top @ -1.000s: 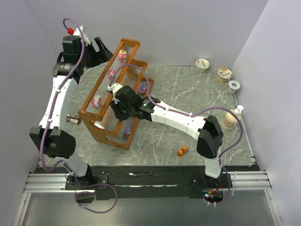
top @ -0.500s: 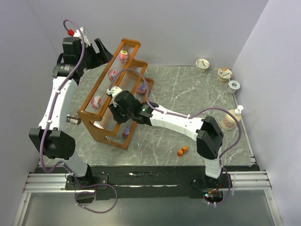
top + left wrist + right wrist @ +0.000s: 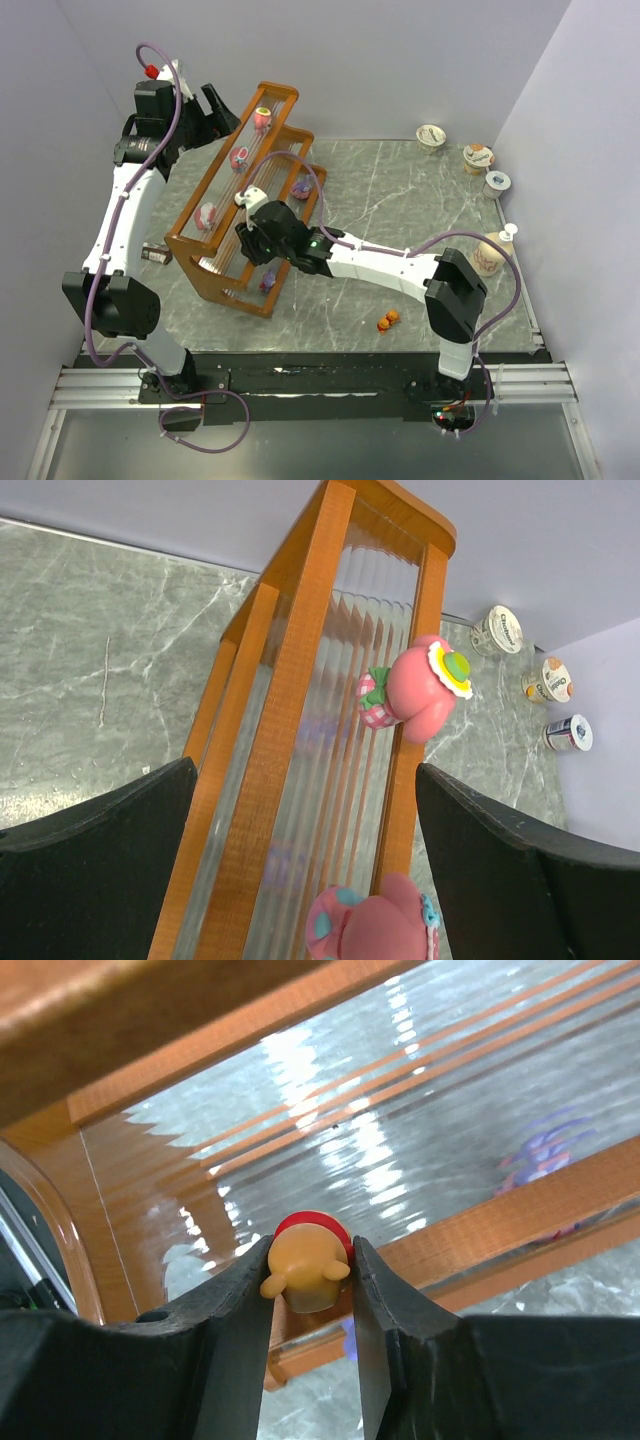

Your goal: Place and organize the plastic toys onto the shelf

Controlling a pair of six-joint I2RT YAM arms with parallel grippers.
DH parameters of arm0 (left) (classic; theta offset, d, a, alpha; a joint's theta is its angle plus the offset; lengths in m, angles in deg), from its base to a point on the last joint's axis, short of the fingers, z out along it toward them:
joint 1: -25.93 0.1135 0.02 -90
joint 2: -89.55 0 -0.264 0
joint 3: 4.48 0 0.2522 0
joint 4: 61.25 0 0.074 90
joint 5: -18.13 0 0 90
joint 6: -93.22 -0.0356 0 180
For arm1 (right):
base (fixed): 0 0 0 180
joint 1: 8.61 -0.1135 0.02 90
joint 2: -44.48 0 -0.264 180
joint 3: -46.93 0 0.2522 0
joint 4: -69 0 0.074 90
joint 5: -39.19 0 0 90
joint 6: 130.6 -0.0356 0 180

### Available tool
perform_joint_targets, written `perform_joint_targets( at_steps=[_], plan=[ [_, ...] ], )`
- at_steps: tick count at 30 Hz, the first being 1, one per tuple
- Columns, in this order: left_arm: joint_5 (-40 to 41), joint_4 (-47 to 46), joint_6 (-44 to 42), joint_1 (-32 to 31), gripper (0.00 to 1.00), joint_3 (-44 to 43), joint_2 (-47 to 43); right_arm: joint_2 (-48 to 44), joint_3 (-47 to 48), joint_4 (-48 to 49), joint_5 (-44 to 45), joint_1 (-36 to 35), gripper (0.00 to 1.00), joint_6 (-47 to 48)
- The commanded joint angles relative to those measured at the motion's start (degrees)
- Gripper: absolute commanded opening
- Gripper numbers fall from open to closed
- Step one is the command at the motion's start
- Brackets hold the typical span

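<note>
Right wrist: orange toy (image 3: 305, 1263) half-hidden

pink toys (image 3: 415, 688) on shelf (image 3: 300, 680), orange toy (image 3: 308, 1265) held

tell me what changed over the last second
The right end effector, shut on an orange toy, shifted slightly toward the near side over the shelf, and its elbow dropped back with it. Nothing was taken or let go. The open left end effector, the pink toys on the shelf and the two orange toys on the table stayed put.
</note>
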Motion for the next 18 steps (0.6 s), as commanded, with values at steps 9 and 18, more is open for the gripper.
perform_joint_targets(
  at_steps=[9,18],
  plan=[
    [0.30,-0.99,-0.59,0.05,0.96,0.29,-1.21,-2.51,-3.77,5.36,1.20,-0.53,0.00,0.63],
    [0.39,-0.90,-0.50,0.05,0.96,0.65,-1.21,-1.89,-2.98,4.83,2.60,-1.84,0.00,0.72]
  ],
)
